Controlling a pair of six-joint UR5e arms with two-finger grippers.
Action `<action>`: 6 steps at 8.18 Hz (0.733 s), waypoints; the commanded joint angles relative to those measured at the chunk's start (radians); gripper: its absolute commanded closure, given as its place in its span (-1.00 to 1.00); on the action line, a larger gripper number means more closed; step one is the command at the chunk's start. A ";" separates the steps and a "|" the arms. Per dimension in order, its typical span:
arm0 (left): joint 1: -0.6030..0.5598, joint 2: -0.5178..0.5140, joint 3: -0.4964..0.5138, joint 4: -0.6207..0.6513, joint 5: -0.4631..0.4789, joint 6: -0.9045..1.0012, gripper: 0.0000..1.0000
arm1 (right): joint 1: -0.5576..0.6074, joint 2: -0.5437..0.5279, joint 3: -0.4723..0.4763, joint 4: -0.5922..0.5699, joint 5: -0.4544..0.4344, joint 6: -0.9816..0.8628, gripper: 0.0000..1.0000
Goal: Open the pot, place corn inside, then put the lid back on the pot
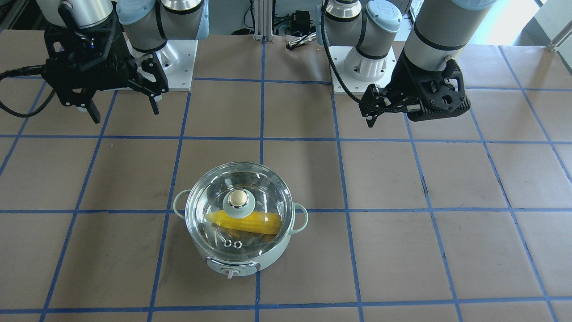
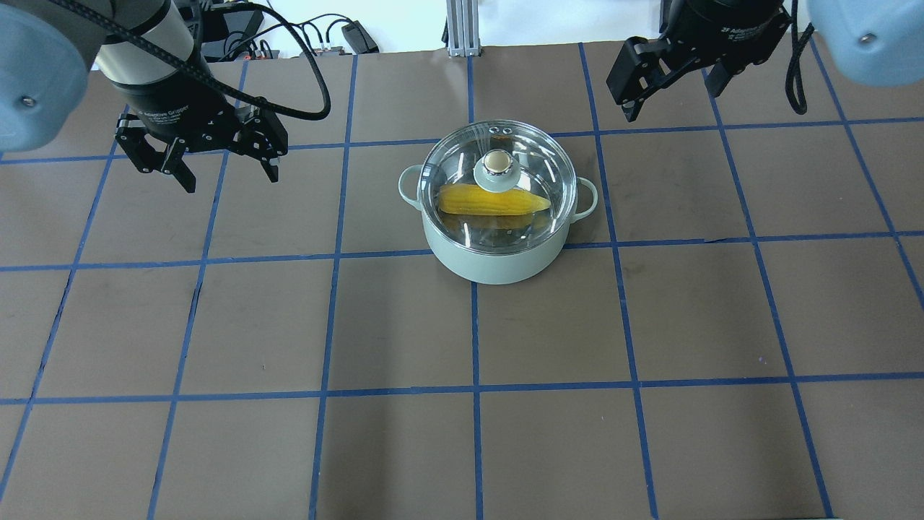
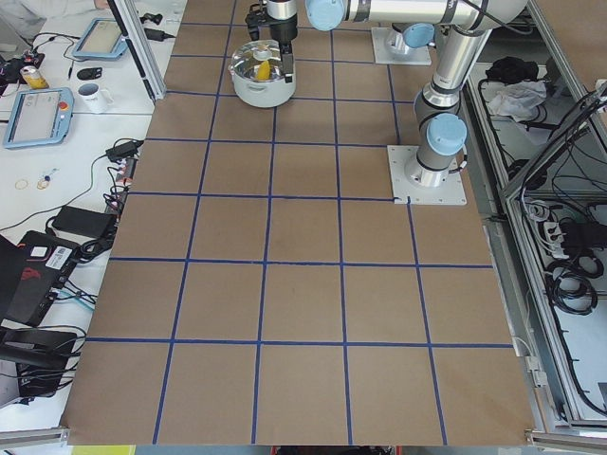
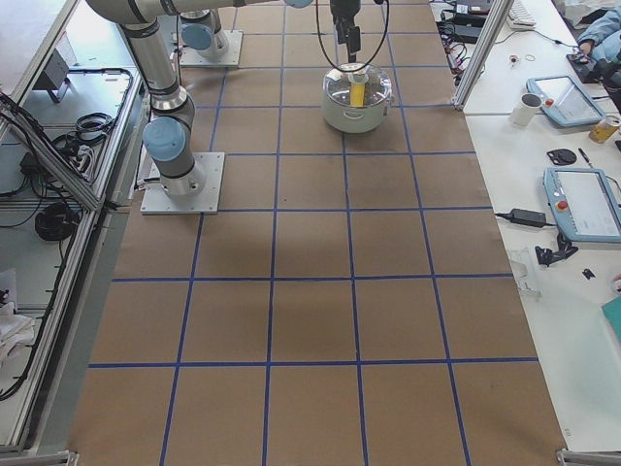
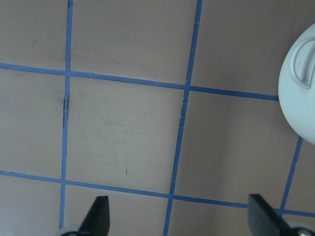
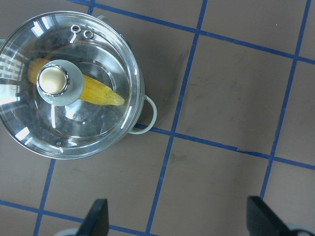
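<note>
Lid (image 2: pixel 496 170) is seated on the pot (image 2: pixel 498 263), and through the glass I can see the corn (image 2: pixel 491 202) lying flat across the inside, tip toward 3 o'clock. By my reading all three steps are done; nothing is left but to hold off.

Taking the overhead view with 12 o'clock away from me, the pot sits mid-bench, a bit toward 12. My left pincer (image 2: pixel 231 177) hangs at its 9 o'clock, well apart, fingers spread wide and holding nothing. My right pincer (image 1: pixel 126 114) is up at about 2 o'clock, also spread and bare, well apart from the near loop handle.

If a next move is wanted, I'd judge it's only a retreat: lift straight and draw back, no sweep across the knob.

Room is good. The bench (image 2: pixel 361 325) toward 6 o'clock shows just brown paper and blue tape. The tight side is 12 o'clock, where the far edge, a metal post (image 2: pixel 458 29) and cables (image 2: pixel 317 43) sit close behind the pot.
</note>
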 commanded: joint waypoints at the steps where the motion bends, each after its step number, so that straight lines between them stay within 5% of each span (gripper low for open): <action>1: -0.001 0.000 -0.006 0.002 0.005 0.000 -1.00 | 0.001 0.000 0.002 0.000 -0.001 0.001 -1.00; 6: 0.001 -0.017 -0.012 0.006 0.002 -0.002 -1.00 | 0.001 -0.001 0.006 0.006 -0.001 0.003 -1.00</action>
